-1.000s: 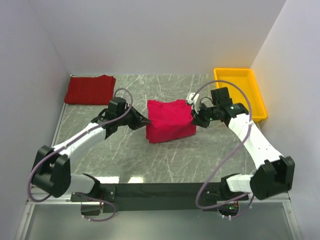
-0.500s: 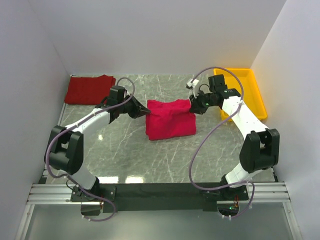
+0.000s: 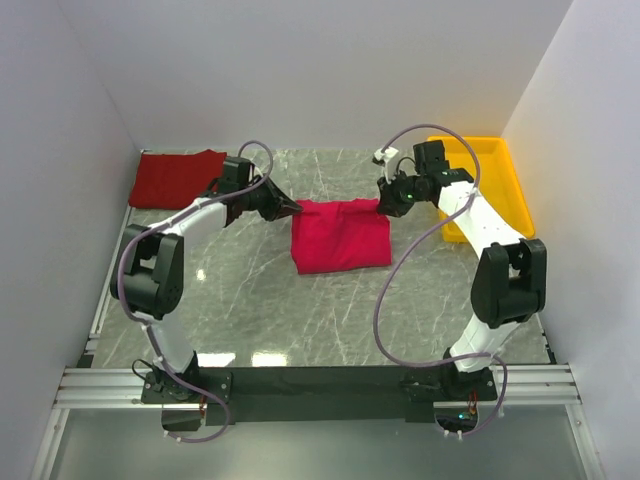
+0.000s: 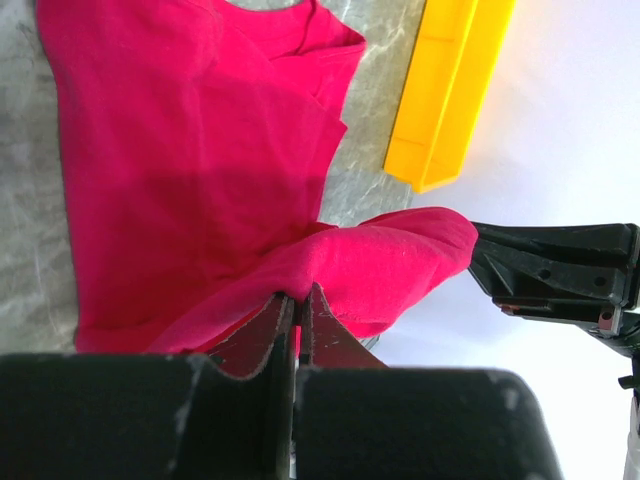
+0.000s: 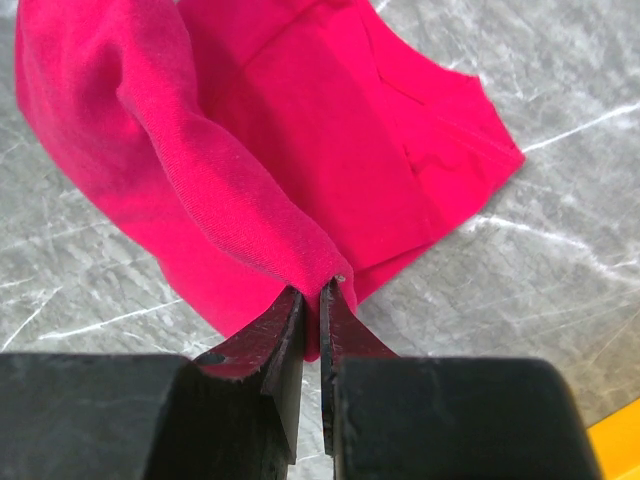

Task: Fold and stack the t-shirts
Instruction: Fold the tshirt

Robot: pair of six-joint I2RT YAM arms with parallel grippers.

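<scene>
1. Mid-table [image 3: 300, 310], between the two arms: bright crimson t-shirt [image 3: 340, 238], a rough rectangle, its near part flat on the marbled grey surface.
2. At that shirt's far-left corner: left gripper [image 3: 293, 208], jaws pressed together on a fold of the crimson cloth. Confirmed from the left wrist view: left gripper [image 4: 297, 295] with cloth pinched in the slit between the dark fingers, bright crimson t-shirt [image 4: 190, 150] spread beneath.
3. At the far-right corner: right gripper [image 3: 383, 205], likewise clamped on crimson cloth. From the right wrist view: right gripper [image 5: 322, 290] nipping a rolled ridge of the bright crimson t-shirt [image 5: 330, 150], fingers nearly touching, only fabric between them.
4. Between the two grips: a fold of the shirt held up off the table as a sagging band, with the right gripper [image 4: 480, 255] visible at its far end from the left wrist.
5. Far-left corner of the table: darker red t-shirt [image 3: 178, 178], folded flat, well apart from both grippers.
6. Far-right, against the wall: yellow tray [image 3: 500, 170], just beyond the right arm; its side also seen at [image 4: 450, 90].
</scene>
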